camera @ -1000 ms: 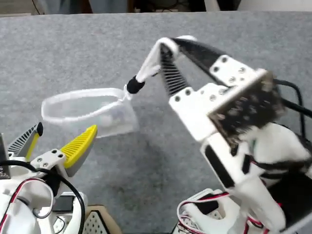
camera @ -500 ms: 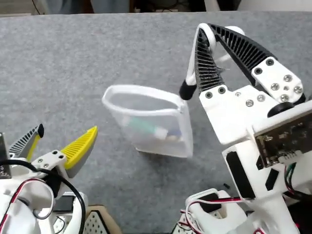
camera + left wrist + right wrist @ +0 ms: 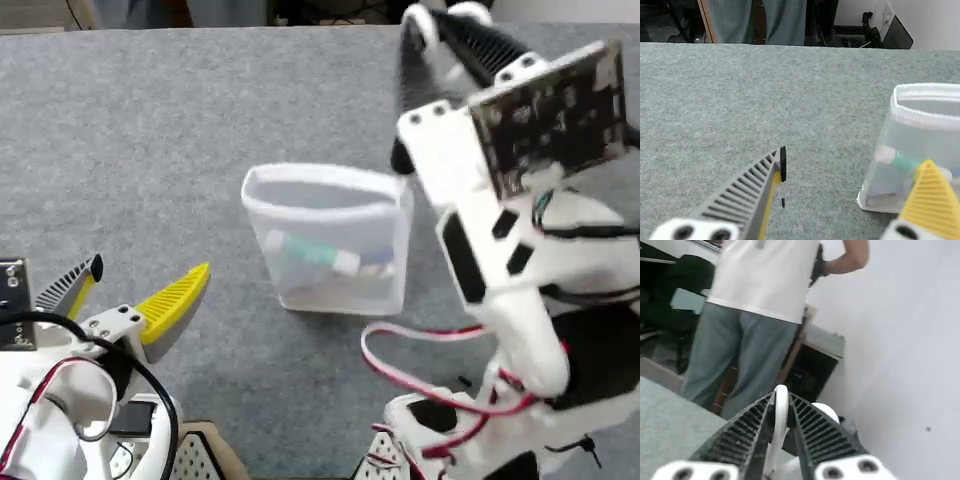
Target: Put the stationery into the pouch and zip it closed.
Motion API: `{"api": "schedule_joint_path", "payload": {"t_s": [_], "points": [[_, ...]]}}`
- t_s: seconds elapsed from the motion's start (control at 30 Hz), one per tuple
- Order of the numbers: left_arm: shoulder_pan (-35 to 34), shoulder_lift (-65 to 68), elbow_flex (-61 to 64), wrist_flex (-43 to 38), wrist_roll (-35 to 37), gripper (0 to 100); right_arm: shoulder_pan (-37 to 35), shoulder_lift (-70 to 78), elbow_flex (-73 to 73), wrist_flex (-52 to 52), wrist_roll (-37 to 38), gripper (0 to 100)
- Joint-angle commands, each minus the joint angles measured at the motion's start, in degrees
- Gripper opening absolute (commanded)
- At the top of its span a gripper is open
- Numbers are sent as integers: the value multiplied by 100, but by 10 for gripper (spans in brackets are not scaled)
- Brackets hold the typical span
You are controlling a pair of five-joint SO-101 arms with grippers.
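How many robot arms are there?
2. The left arm, its yellow-fingered end effector open, sits apart from the pouch; the right arm grips the pouch's white strap in its end effector.

The pouch point(image 3: 330, 215) is translucent, smooth plastic; the table point(image 3: 150, 120) wears matt, rough grey cloth.

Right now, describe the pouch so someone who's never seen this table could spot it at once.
On the grey felt-covered table, look in the middle. The pouch stands there upright with its top open, held at a top corner by the right claw. It is the one see-through thing, with a green-and-white item visible inside.
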Motion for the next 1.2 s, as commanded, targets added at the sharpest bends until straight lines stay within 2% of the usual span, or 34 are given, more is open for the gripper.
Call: {"api": "schedule_joint_path", "payload": {"t_s": [0.0,0.7,0.87,1.17], "points": [[66,18,-4,26,-35,400,563,119,-180,-396,-62,11],[66,26,-4,26,-35,400,3332,119,-180,-1363,-62,11],[66,26,-4,26,-35,400,3288,127,-127,-976,-62,11],[66,-18,4,70,-53,400,1855,163,-119,-246,-62,11]]}}
